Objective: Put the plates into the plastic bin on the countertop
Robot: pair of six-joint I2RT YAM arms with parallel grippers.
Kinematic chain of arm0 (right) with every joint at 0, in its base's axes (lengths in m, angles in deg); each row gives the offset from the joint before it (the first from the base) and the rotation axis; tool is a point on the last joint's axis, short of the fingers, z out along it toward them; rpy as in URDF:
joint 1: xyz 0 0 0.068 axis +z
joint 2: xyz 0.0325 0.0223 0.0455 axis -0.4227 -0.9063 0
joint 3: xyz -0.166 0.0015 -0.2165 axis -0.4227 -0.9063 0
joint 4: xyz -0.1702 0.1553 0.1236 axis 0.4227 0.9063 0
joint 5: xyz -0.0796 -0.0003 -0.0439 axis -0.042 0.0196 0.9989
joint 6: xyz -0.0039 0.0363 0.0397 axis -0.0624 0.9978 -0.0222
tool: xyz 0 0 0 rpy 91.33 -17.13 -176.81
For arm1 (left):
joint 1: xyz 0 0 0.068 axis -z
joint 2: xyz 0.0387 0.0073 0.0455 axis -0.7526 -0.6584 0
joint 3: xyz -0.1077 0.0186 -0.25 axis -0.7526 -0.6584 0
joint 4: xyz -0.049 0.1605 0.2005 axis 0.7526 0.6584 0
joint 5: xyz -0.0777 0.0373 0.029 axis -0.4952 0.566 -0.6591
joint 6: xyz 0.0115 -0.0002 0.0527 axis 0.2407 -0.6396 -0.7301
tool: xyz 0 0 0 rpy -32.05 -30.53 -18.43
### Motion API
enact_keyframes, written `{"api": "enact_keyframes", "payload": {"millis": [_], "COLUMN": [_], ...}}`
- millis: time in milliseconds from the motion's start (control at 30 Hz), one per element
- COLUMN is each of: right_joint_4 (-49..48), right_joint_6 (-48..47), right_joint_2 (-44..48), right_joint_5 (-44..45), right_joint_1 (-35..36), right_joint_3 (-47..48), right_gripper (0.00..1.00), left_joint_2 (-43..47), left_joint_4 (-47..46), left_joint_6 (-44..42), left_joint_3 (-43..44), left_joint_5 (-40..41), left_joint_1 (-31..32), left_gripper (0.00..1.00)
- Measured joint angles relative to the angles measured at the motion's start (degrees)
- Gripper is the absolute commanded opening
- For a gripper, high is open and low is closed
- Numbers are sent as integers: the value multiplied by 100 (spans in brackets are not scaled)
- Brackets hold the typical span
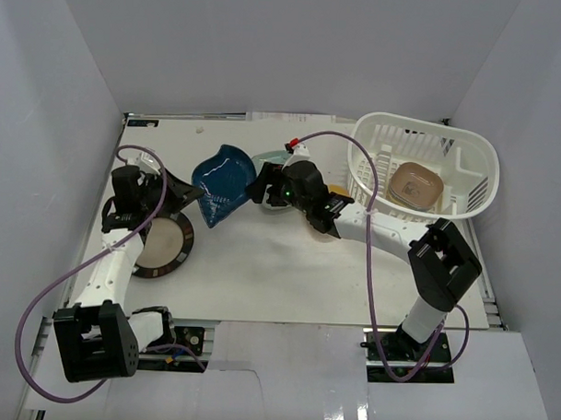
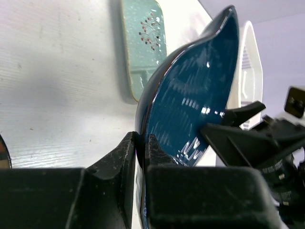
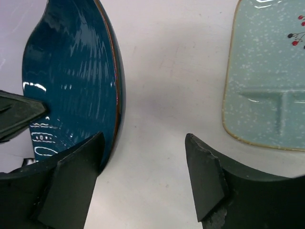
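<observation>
A dark teal leaf-shaped plate (image 1: 222, 182) is tilted up on edge over the countertop (image 1: 260, 265). My left gripper (image 1: 194, 197) is shut on its rim; in the left wrist view the jaws (image 2: 141, 143) pinch the plate (image 2: 190, 105). My right gripper (image 1: 261, 187) stands open at the plate's other side. In the right wrist view one finger (image 3: 78, 162) overlaps the plate (image 3: 71, 81), with bare table between the fingertips (image 3: 143, 143). A pale green rectangular plate (image 3: 267, 81) lies flat beside them. The plastic bin (image 1: 467, 147) holds a tan plate (image 1: 416, 185).
A round dark-rimmed plate (image 1: 164, 246) lies by the left arm. A yellow plate (image 1: 337, 191) peeks out under the right arm. The bin stands at the far right. White walls enclose the table on three sides. Purple cables loop off both arms.
</observation>
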Motion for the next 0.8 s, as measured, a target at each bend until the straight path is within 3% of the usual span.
{"api": "enact_keyframes", "payload": {"millis": [67,133,167,367,433,467,567,600,667,700,767,800], "right_joint_4": [-50,-197,-299,-754,-828,-872,-920,-992,-1047,-1027,-901,-796], "right_joint_6": [111,258,352,734,800,839,925,990,1064,1043,1043,1040], "right_joint_2": [-17,-17,-17,-17,-20,-20,-20,-4,109,236,538,734], "right_joint_5": [-131,-339,-452,-986,-1132,-1204,-1204,-1300,-1429,-1488,-1574,-1661], "right_joint_1": [-59,-96,-118,-304,-341,-354,-428,-481,-586,-684,-999,-1250], "right_joint_3": [0,-17,-44,-343,-372,-374,-466,-551,-695,-831,-1163,-1342], "right_gripper": [59,52,42,40,24,10,8,8,8,8,8,8], "left_joint_2": [144,225,247,334,391,422,551,601,625,658,756,822], "left_joint_4": [-31,-39,-39,4,13,15,-22,-26,-59,-122,-240,-280], "left_joint_6": [11,26,42,59,72,79,50,50,81,111,120,120], "left_joint_3": [-74,-177,-229,-455,-551,-588,-651,-651,-660,-660,-658,-658], "left_joint_5": [-72,-160,-245,-470,-544,-562,-758,-756,-944,-1104,-1351,-1453], "left_joint_1": [11,11,11,15,15,20,44,79,107,133,229,319], "left_gripper": [0,0,0,0,0,2,18,35,55,71,83,95]}}
